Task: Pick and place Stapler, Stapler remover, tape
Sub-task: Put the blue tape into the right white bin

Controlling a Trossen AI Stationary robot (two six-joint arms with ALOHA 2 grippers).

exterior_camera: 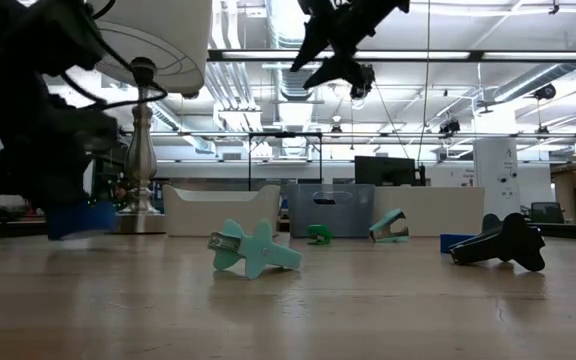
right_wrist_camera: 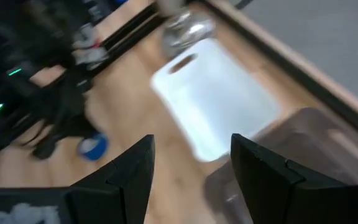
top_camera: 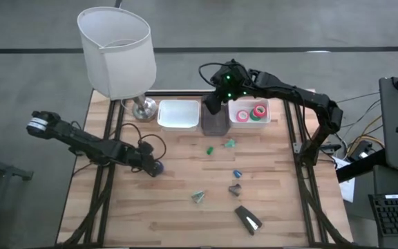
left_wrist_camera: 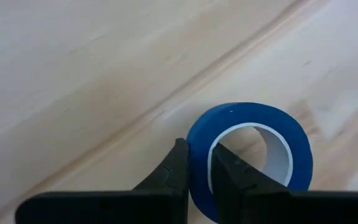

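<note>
Pale wooden table (top_camera: 185,214) with matt, visible grain. Smooth blue tape (left_wrist_camera: 253,155), white-lined, pinched between matt black fingers (left_wrist_camera: 173,171). Polished metal lamp base (top_camera: 144,108) under white, seemingly cloth shade (top_camera: 116,52). Likely plastic bins (top_camera: 179,115), white and grey.

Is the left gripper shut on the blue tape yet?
Yes. In the left wrist view the left gripper pinches the blue tape wall, one finger outside, one inside the ring, just above the table.
</note>
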